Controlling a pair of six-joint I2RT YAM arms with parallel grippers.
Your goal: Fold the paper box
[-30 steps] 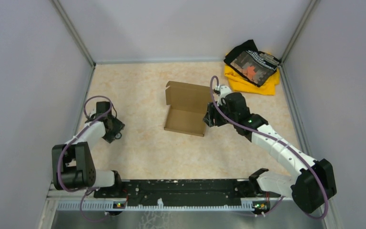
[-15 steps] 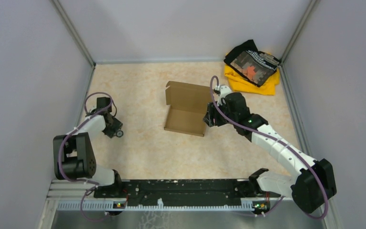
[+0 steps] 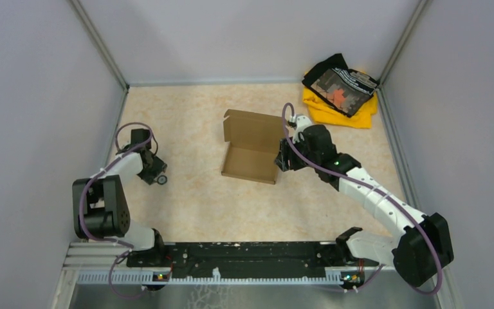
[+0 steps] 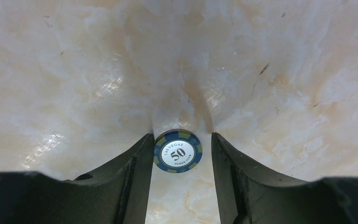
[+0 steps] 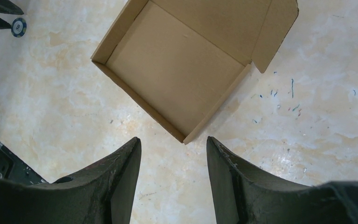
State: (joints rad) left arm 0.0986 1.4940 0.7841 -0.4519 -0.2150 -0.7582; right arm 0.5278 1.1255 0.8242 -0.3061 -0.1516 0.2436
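Paper box: a plain brown, unprinted corrugated-cardboard paper box (image 3: 252,149) is seen lying open near the middle of the table, with its shallow tray facing up.
Box walls: the tray's side walls are stood up; the inside is seen bare from the right wrist view (image 5: 177,65).
Box lid: the lid panel is raised at the far edge of the tray, with a small side flap turned out at its end.
Right gripper: the black two-finger right gripper (image 5: 173,141) is held just beside the box's right near corner; its fingers are spread apart, and nothing is held between them.
Box contact: the corner is seen just beyond the fingertips, and no touch can be made out.
Table: a glossy, marbled beige table (image 3: 186,212) is shown under everything; small coloured specks (image 5: 279,98) are scattered on it beside the box.
Left gripper: the black left gripper (image 4: 182,136) is lowered to the table well to the left of the box, fingers apart.
Poker chip: a round blue-and-green poker chip (image 4: 177,150) with a white centre marked "50" is laid flat between those fingers; it is at or against one finger, and a gap is left at the other.
Cloth pile: a yellow and black cloth pile (image 3: 339,90) is heaped in the far right corner, well apart from the box.
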